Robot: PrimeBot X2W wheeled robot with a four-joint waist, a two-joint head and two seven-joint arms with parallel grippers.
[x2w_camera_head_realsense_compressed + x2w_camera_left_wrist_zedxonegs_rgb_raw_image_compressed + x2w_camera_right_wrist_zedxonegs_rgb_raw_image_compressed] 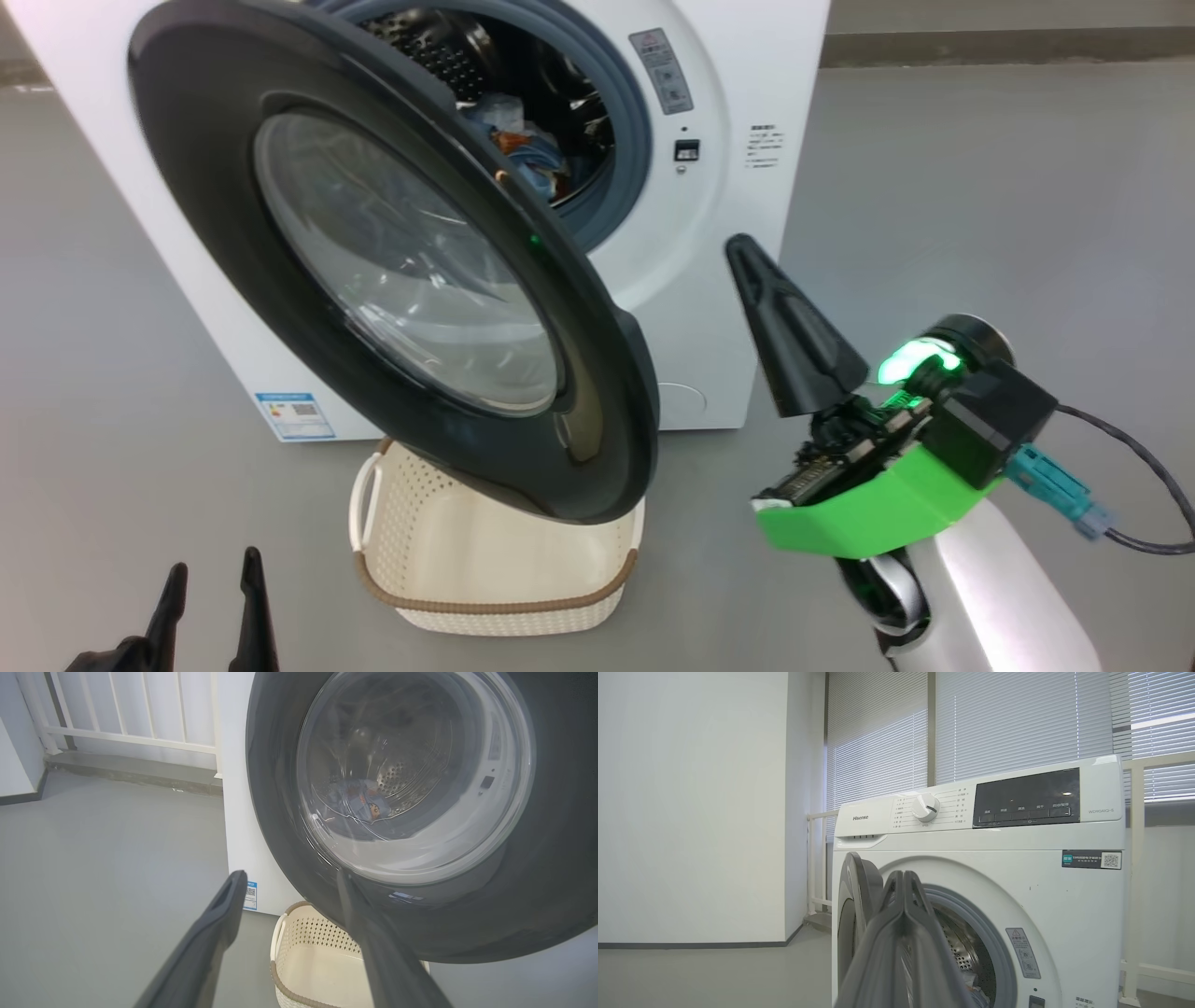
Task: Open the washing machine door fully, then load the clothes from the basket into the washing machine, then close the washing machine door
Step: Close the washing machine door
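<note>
Door (392,261) ajar, edge overhanging basket (485,569)

A: Door position?
B: The washing machine door (392,271) hangs half-swung, its black rim across the left of the drum mouth (569,103). A gap stands open on the right, between the rim's edge and the gasket (638,140).
A: Inside the drum?
B: The clothes (523,154) lie low at the front, with free room above them.
A: Basket?
B: The door's lower rim overhangs the basket (504,621). The far right part is covered and the near left part is open from above.
A: Floor?
B: The floor (980,233) right of the washing machine (738,93) is bare. The right end effector (739,247) stands there, apart from the door rim. The left end effector (214,562) sits low left, with bare floor between it and the basket.
</note>
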